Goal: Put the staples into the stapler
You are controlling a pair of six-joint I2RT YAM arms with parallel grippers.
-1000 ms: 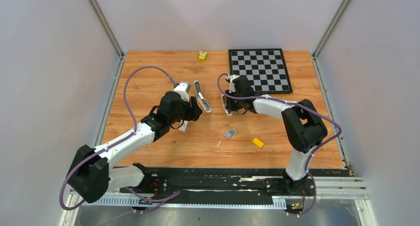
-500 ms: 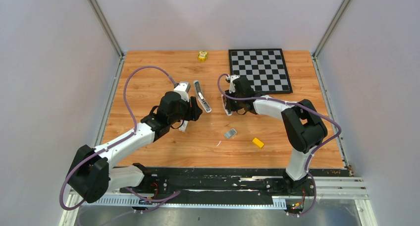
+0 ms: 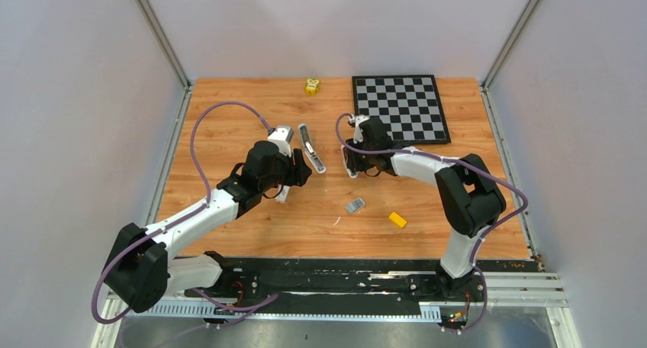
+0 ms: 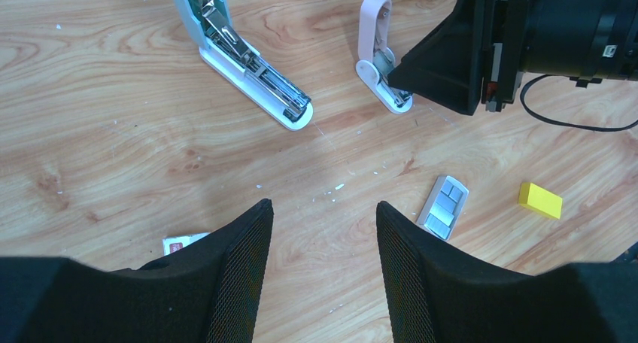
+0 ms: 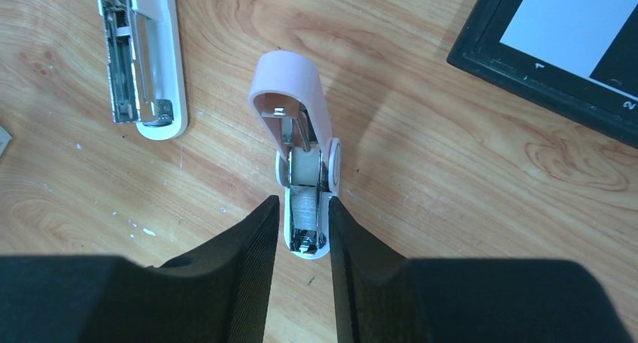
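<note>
Right gripper [image 5: 302, 201] flanks the open pink stapler [image 5: 290, 80]'s base; whether it clamps is unclear. Left gripper [image 4: 323, 205] gapes empty. Staples [image 4: 445, 207] and a white stapler [image 4: 259, 83] lie near the pink stapler.

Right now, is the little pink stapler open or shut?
Open. The small pink plastic stapler has its rounded top flipped back, so the metal staple track inside shows between the right arm's black fingers.
</note>
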